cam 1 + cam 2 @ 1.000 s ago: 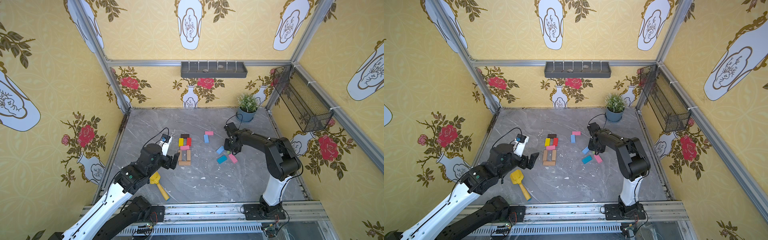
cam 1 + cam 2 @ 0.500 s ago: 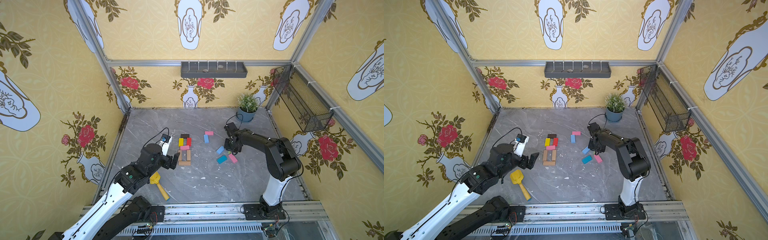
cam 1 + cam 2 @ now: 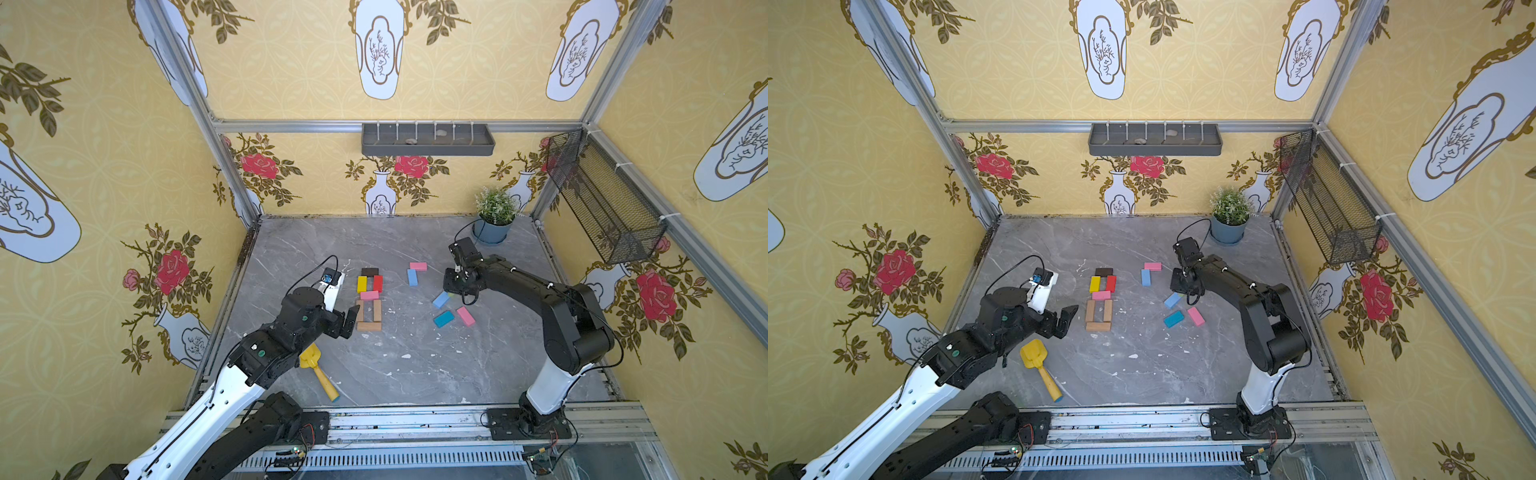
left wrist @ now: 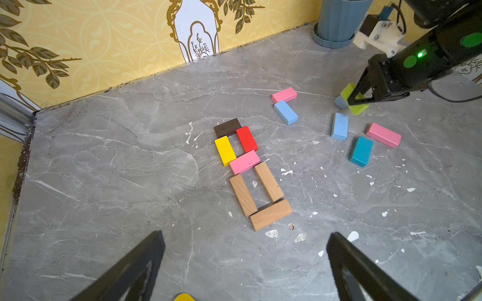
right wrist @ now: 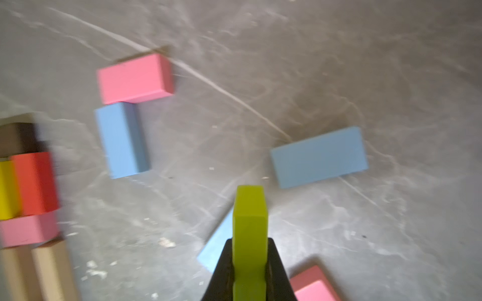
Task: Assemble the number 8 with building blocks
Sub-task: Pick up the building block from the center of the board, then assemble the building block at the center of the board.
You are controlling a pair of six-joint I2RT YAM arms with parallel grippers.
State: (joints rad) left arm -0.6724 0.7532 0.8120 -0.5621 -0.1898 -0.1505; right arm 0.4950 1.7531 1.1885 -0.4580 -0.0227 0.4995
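Wrist views alone show us clearly the right pincer (image 5: 250, 243) clamping the green block (image 5: 249, 213); left pincer (image 4: 245, 235) wide. We count three tan blocks (image 4: 268, 182), three pink blocks (image 4: 244, 162).

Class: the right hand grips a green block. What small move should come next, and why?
Probably carry it left toward the figure and lower it. The right hand is shut on the green block, with a blue block partly beneath it; it is already lifted clear of that neighbour.

Grey marble tabletop (image 3: 415, 374) carries building blocks (image 3: 369, 295) (seven grouped, touching), a yellow shovel (image 3: 311, 358) and a potted plant (image 3: 491, 232).
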